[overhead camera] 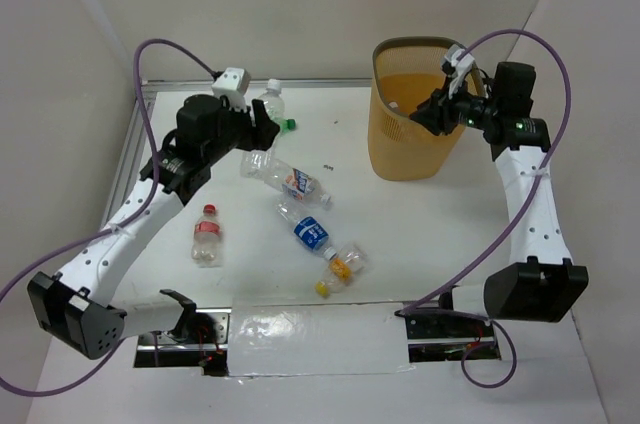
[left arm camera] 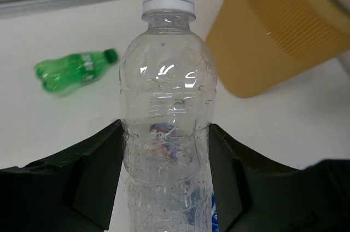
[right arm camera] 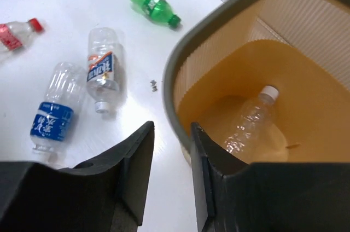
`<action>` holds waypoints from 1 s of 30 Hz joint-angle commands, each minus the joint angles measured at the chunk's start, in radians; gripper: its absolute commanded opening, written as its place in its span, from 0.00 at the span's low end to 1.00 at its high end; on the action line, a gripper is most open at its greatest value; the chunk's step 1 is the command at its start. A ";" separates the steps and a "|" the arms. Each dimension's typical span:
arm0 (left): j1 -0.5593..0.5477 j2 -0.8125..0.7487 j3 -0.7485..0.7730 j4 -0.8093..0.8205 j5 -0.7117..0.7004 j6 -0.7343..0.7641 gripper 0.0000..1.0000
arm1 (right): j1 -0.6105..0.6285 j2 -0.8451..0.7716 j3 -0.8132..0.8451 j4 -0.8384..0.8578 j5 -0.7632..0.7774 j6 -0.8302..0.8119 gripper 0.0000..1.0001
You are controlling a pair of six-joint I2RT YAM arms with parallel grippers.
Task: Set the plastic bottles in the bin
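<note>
Left gripper (left arm camera: 167, 139) is clamped on a clear white-capped bottle (left arm camera: 167, 79), holding it upright off the table, well left of the bin (overhead camera: 400, 149). Right gripper (right arm camera: 170, 133) hangs over the bin's rim. Its fingers are drawn in to a narrow gap with nothing between them, so it's empty. One clear bottle (right arm camera: 251, 125) is lying at the bottom of the bin. Everything else is on the table left of the bin: the orange-label bottle nearest, the green one, the blue-label one (right arm camera: 53, 114), a yellow-cap one (overhead camera: 345, 264), and the red-cap one (right arm camera: 13, 32) farthest out.
</note>
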 commanded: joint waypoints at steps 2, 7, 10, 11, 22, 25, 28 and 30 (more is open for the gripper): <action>-0.067 0.072 0.176 0.096 0.157 -0.055 0.15 | 0.041 -0.097 -0.045 0.015 -0.022 -0.068 0.40; -0.163 0.209 0.376 0.165 0.206 -0.075 0.15 | 0.051 -0.163 -0.102 0.040 -0.003 -0.077 0.64; -0.206 0.307 0.490 0.216 0.219 -0.111 0.15 | 0.051 -0.197 -0.129 0.040 -0.003 -0.087 0.81; -0.206 0.329 0.528 0.234 0.219 -0.130 0.15 | 0.051 -0.207 -0.145 0.049 -0.003 -0.087 0.86; -0.259 0.609 0.724 0.535 0.183 -0.351 0.16 | 0.032 -0.368 -0.286 0.021 -0.016 -0.142 0.77; -0.259 0.665 0.776 0.605 0.162 -0.389 0.16 | 0.022 -0.414 -0.344 0.001 -0.026 -0.165 0.70; -0.268 0.730 0.827 0.681 0.137 -0.452 0.16 | 0.012 -0.439 -0.402 -0.035 -0.035 -0.186 0.66; -0.278 0.781 0.865 0.702 0.108 -0.480 0.16 | 0.003 -0.464 -0.436 -0.045 -0.036 -0.212 0.66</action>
